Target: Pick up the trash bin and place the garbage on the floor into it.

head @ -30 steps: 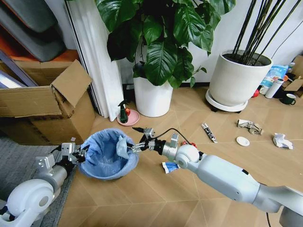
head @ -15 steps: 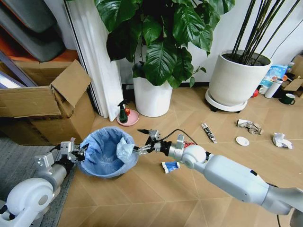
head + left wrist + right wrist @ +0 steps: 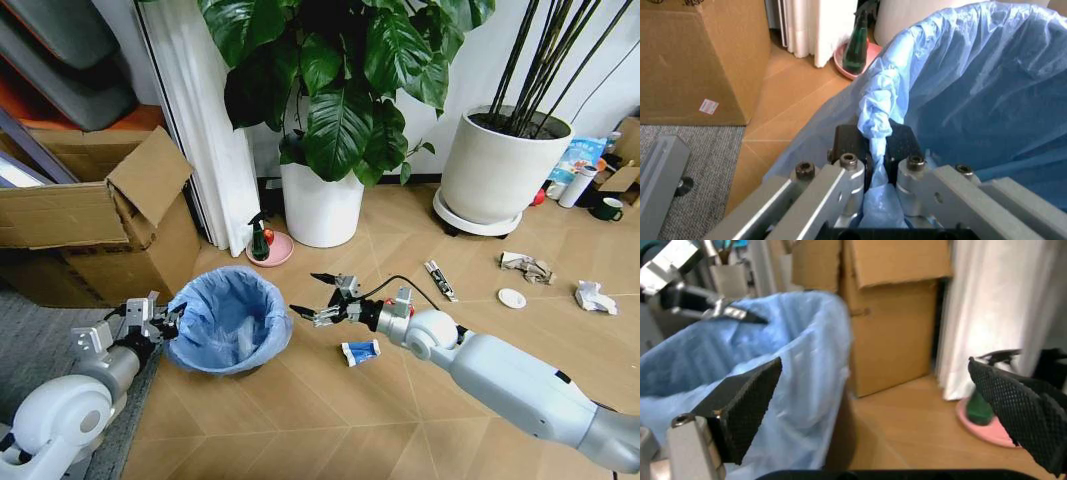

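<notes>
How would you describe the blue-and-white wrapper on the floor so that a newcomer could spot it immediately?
Start at the trash bin with its light-blue bag, in front of the leafy plant's white pot. Just beyond the bin's right side, under the right gripper, lies the blue-and-white wrapper on the wood floor. It is the only blue litter; the other scraps farther right are white or grey.
</notes>
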Robot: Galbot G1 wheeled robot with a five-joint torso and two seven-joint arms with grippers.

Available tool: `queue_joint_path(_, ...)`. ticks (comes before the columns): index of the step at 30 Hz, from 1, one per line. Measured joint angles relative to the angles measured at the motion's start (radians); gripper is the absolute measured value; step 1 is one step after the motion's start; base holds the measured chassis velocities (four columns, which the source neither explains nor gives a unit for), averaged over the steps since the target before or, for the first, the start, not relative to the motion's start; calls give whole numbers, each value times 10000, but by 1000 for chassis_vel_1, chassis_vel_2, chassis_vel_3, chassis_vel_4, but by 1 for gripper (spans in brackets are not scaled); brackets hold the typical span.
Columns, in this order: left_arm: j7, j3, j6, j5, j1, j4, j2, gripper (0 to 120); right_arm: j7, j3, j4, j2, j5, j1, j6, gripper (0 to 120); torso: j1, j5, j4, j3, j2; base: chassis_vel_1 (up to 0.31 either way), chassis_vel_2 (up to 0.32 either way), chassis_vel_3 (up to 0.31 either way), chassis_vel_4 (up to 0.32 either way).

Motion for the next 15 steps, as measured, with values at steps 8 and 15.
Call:
queue_joint_path(8, 35, -29, -5, 163, 125, 78, -318, 1, 1913, 2161, -299, -27, -729, -2746, -363, 100, 0, 6, -3, 1, -1, 0, 0, 0, 0)
queue_joint_path(15, 74, -92, -17, 185, 170, 99, -355, 1, 2865, 4005, -1025, 598, -2245, -4558, -704, 100, -1, 5, -5, -1, 0, 0, 0, 0, 0)
